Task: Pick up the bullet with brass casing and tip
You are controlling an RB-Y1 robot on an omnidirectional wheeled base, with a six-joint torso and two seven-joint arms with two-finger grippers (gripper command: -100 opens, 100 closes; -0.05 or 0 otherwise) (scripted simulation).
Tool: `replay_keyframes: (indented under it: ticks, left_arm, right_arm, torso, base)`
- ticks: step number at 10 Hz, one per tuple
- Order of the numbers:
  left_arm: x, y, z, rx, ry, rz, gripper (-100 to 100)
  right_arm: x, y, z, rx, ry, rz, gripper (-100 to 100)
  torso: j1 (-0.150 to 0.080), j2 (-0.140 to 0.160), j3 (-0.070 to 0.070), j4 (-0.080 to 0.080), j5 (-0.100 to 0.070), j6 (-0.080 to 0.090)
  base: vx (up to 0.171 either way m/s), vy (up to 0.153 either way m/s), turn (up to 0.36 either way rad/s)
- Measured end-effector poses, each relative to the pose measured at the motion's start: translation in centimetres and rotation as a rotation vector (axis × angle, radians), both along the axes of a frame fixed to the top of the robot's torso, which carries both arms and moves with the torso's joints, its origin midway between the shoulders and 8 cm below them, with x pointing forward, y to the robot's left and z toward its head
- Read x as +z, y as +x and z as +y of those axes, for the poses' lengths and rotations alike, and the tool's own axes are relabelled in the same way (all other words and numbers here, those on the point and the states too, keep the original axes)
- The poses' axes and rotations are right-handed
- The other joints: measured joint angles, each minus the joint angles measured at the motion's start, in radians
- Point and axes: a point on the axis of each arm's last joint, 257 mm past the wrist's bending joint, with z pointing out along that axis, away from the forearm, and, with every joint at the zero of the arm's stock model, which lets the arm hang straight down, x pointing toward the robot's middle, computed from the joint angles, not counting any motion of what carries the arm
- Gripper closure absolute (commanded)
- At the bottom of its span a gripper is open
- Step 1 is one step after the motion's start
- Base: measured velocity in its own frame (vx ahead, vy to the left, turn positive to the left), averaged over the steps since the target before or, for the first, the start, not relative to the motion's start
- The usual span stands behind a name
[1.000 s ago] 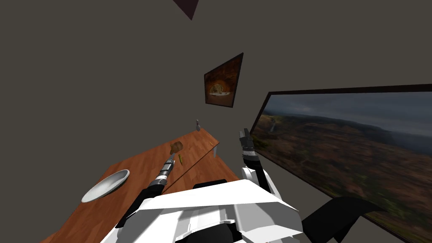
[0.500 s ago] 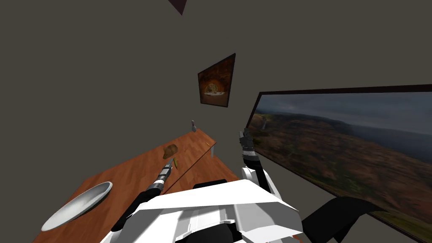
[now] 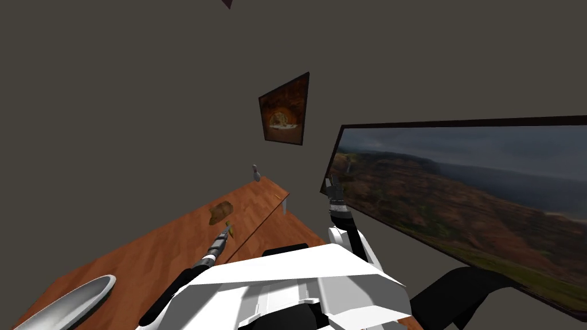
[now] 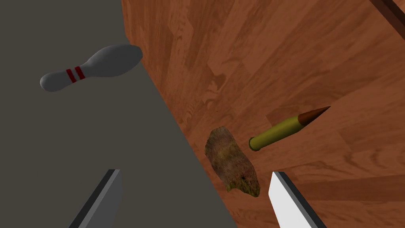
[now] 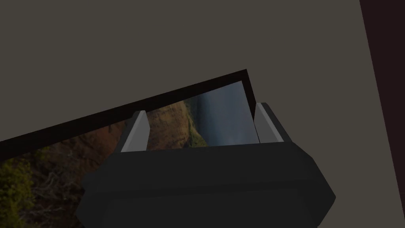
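L gripper (image 4: 193, 175) wide open, empty, hovers over table (image 4: 277, 47), prob. to straddle bullet (image 4: 286, 128). Bullet lies flat mid-table, just beside brown lump (image 4: 232, 166), off-centre by one finger. R gripper (image 5: 197, 118) open, empty, raised clear.
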Motion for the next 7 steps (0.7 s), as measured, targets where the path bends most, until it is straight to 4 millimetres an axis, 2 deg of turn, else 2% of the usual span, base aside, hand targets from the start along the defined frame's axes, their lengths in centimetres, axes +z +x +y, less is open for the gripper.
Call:
replay_keyframes:
  ticks: [2,5,7]
  left_arm:
    - [-2.2,-1.6,0.9,0.010,-0.001,0.077,-100]
    - [-4.4,-3.4,2.4,0.030,-0.001,0.157,-100]
    - [-6.4,-5.3,3.5,0.039,0.000,0.231,-100]
  right_arm:
    - [0.0,0.0,0.0,0.000,0.000,0.000,0]
    - [0.0,0.0,0.0,0.000,0.000,0.000,0]
    - [0.0,0.0,0.0,0.000,0.000,0.000,0]
  torso:
    - [0.000,0.000,0.000,0.000,0.000,0.000]
    - [0.001,0.000,0.000,0.000,0.000,0.000]
    - [0.001,0.000,0.000,0.000,0.000,0.000]
  base:
    - [0.006,0.009,-0.102]
    - [0.005,0.014,-0.234]
    - [0.002,0.025,-0.198]
